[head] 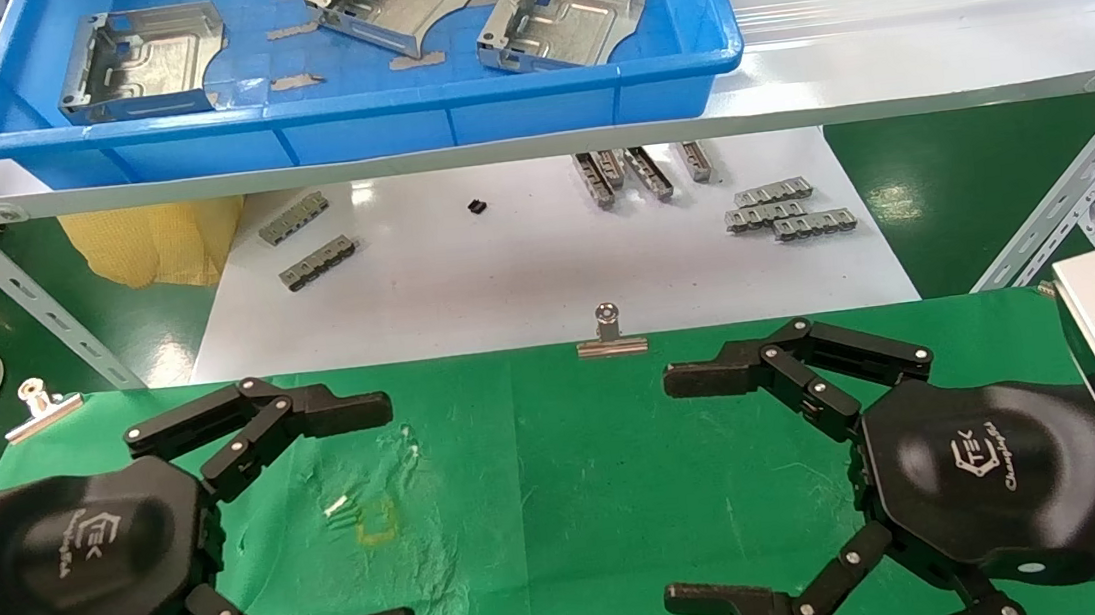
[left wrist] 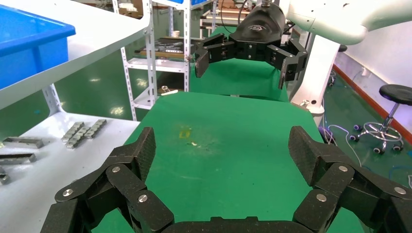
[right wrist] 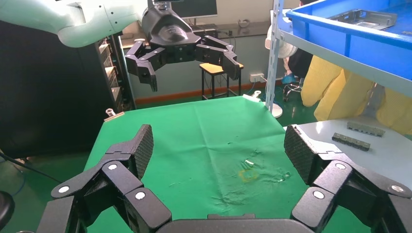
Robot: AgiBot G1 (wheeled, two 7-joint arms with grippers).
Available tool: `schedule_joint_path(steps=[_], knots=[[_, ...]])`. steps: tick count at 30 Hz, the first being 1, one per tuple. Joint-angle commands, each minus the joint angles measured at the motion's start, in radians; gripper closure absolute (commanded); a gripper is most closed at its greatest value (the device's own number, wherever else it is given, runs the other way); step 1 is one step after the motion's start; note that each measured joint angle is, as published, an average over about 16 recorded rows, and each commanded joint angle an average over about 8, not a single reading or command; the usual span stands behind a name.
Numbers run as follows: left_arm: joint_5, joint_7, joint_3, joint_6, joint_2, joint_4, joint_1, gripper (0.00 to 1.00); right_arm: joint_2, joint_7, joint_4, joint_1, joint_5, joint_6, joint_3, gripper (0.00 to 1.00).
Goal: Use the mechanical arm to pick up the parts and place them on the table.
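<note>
Three silver stamped plates lie in a blue bin (head: 348, 116) on the white shelf: one at the left (head: 144, 63), one in the middle (head: 397, 0), one at the right (head: 565, 14). One plate also shows in the right wrist view (right wrist: 369, 18). Both black grippers hover well up over the green table (head: 543, 469), clear of the bin. My left gripper (head: 397, 515) (left wrist: 223, 150) is open and empty. My right gripper (head: 670, 489) (right wrist: 218, 145) is open and empty, facing it. No orange connector shows on either wrist block.
Grey comb-like strips (head: 305, 240) (head: 789, 209) lie on the white board (head: 524, 270) under the shelf. Binder clips (head: 610, 332) (head: 39, 402) hold the cloth's far edge. Slanted shelf legs (head: 1068, 187) (head: 13, 289) stand at both sides. A yellow mark (head: 377, 520) is on the cloth.
</note>
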Motion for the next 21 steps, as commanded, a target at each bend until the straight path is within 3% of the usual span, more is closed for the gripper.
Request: schedule_joint_path(steps=[1,18,21], knots=[[0.000,0.000,0.000,0.000,0.000,0.000,0.000,0.00,0.000,0.000,0.000,0.000,0.000,0.000,0.000,0.00],[0.000,0.000,0.000,0.000,0.000,0.000,0.000,0.00,0.000,0.000,0.000,0.000,0.000,0.000,0.000,0.00],[0.000,0.000,0.000,0.000,0.000,0.000,0.000,0.00,0.000,0.000,0.000,0.000,0.000,0.000,0.000,0.38]])
